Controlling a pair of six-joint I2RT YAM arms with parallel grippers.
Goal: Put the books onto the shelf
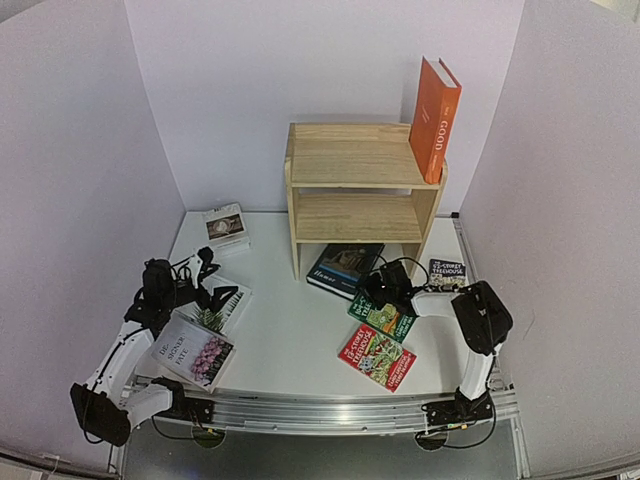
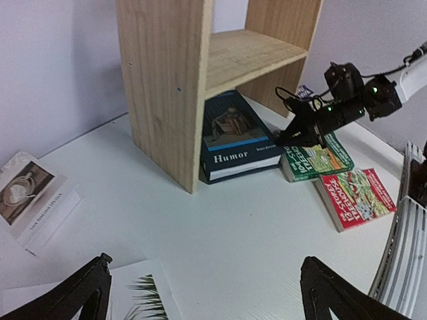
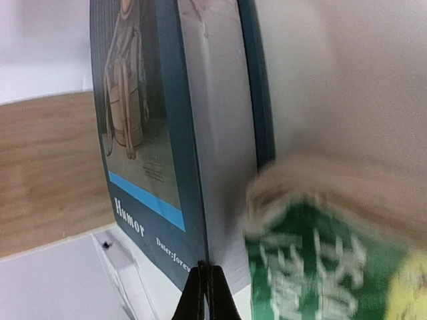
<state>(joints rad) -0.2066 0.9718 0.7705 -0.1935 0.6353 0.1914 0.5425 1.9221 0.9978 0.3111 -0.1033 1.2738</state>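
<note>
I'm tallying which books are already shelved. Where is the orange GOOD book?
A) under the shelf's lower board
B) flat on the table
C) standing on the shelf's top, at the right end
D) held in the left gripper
C: the orange GOOD book stands on end on the top board of the wooden shelf, at its right end.

Left jaws wide apart, right jaws together.

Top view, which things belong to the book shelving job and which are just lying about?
Job: shelf, orange book, Humor, green paperback, red paperback, Treehouse book, white book, plant book, flower book.
Lying about: nothing loose, just the rail.
</note>
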